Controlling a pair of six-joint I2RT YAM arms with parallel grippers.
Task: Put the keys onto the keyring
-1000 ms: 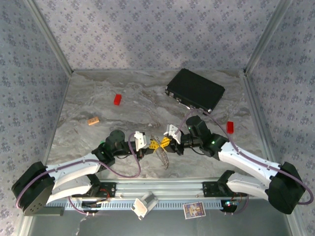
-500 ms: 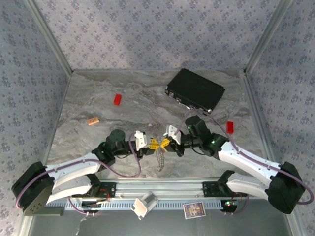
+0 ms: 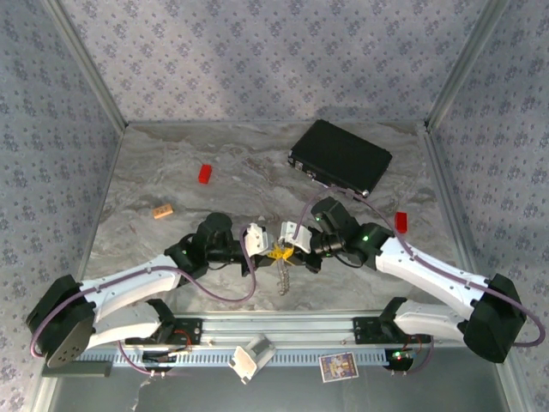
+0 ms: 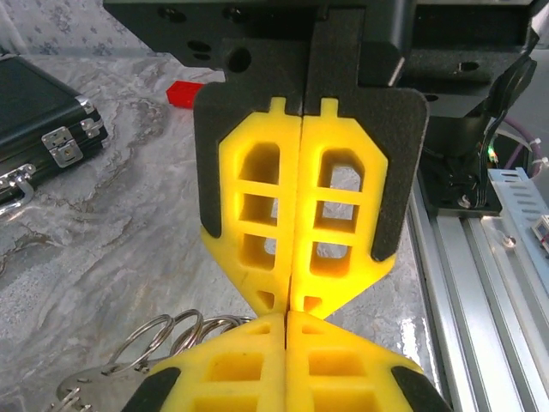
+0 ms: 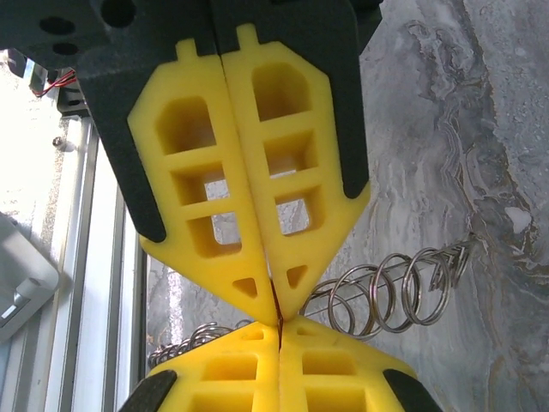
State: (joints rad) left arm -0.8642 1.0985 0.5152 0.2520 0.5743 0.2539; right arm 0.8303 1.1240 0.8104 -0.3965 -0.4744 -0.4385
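Observation:
My left gripper (image 3: 271,251) and right gripper (image 3: 286,250) meet tip to tip above the near middle of the table, both shut. The keyring (image 3: 283,276), a string of linked silvery rings, hangs from that meeting point toward the near edge. In the left wrist view the keyring (image 4: 167,330) comes out beside my left gripper (image 4: 296,314). In the right wrist view its coils (image 5: 390,292) spread to the right of my right gripper (image 5: 279,324), and more rings bunch at lower left. A thin dark-red sliver (image 5: 276,302) shows in the seam between the fingertips. A silver key shows beside the rings at the lower left of the left wrist view.
A flat black case (image 3: 340,156) lies at the back right. Red blocks sit at the back left (image 3: 205,173) and the right (image 3: 401,222), and a tan block (image 3: 163,210) at the left. The aluminium rail (image 3: 283,326) runs along the near edge.
Both grippers have closed the gap between them and now touch tip to tip. The hanging keyring has shifted slightly left and hangs straighter.

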